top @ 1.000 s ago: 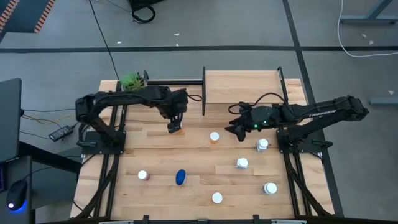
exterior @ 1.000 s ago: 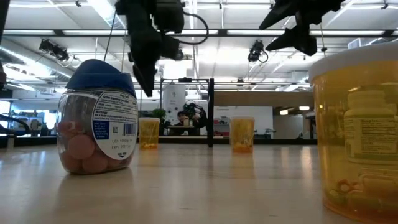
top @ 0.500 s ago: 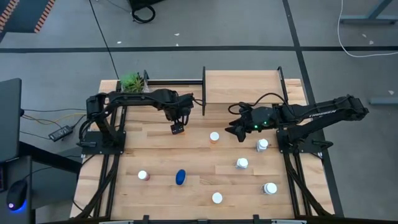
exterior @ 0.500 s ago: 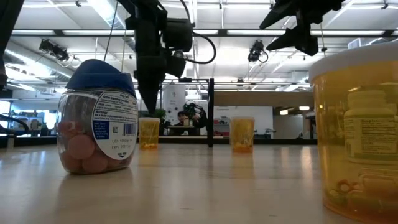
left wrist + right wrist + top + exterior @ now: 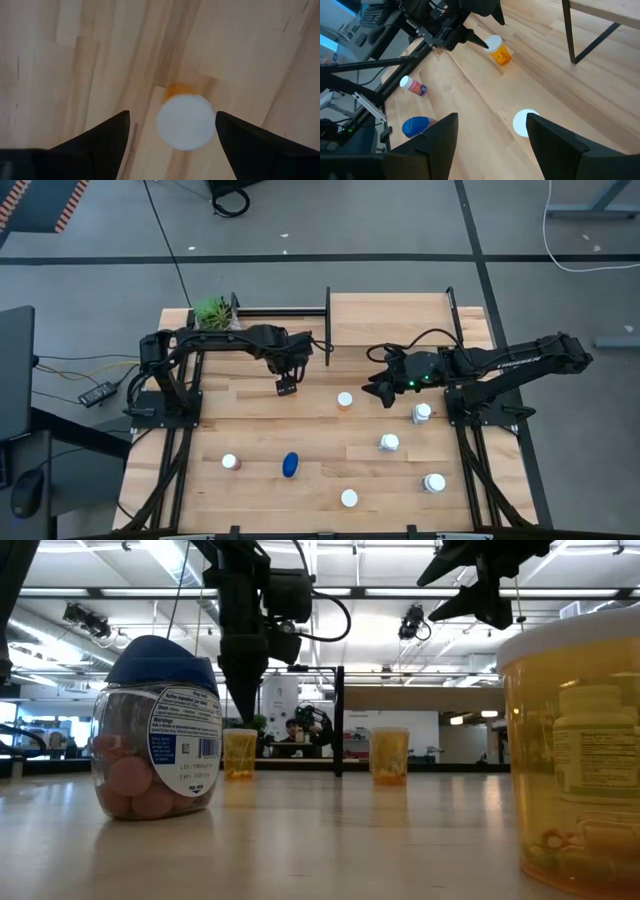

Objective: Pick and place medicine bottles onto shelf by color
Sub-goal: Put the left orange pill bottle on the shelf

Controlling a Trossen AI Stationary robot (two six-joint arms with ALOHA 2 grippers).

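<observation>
4 views I run: high, straight down; low, tabletop level; 2 wrists, close. Left wrist and right wrist share one orange bottle (image 5: 185, 120).

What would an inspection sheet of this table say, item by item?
Surface: wooden tabletop, bare between items.
Job's things: orange bottle between the left jaws; another orange one mid-table; four white-capped bottles on the right; a pink one and a blue bottle in front; shelf holds no bottle.
Clutter: potted plant.
Grippers: left gripper open over its bottle; right gripper open, hovering mid-table.
Cables: black cable on right arm; wires beside table.
Surroundings: grey floor.
</observation>
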